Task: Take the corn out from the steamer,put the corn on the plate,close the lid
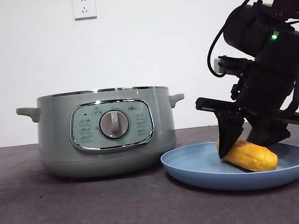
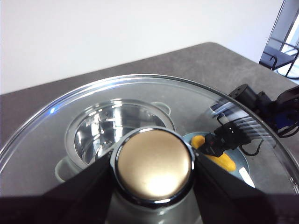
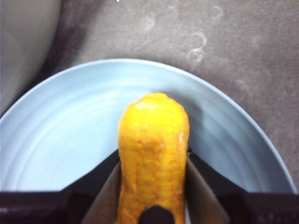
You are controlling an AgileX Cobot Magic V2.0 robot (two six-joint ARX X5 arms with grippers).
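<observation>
The yellow corn point(image 1: 253, 156) lies tilted in the light-blue plate point(image 1: 198, 168), just right of the sage-green steamer point(image 1: 106, 130), which stands open with no lid on it. My right gripper point(image 1: 246, 142) reaches down into the plate and is shut on the corn point(image 3: 153, 140), one jaw against each side. My left gripper point(image 2: 153, 163) is out of the front view. It is shut on the knob of the clear glass lid point(image 2: 140, 91), held high above the table. Through the glass I see the steamer's shiny bowl point(image 2: 93, 130) and the corn point(image 2: 219, 158).
The steamer and plate stand on a dark grey table point(image 1: 69, 216), the plate's rim almost touching the pot's base. A white wall with a socket point(image 1: 84, 6) is behind. The right arm's body and cables point(image 1: 270, 40) fill the upper right.
</observation>
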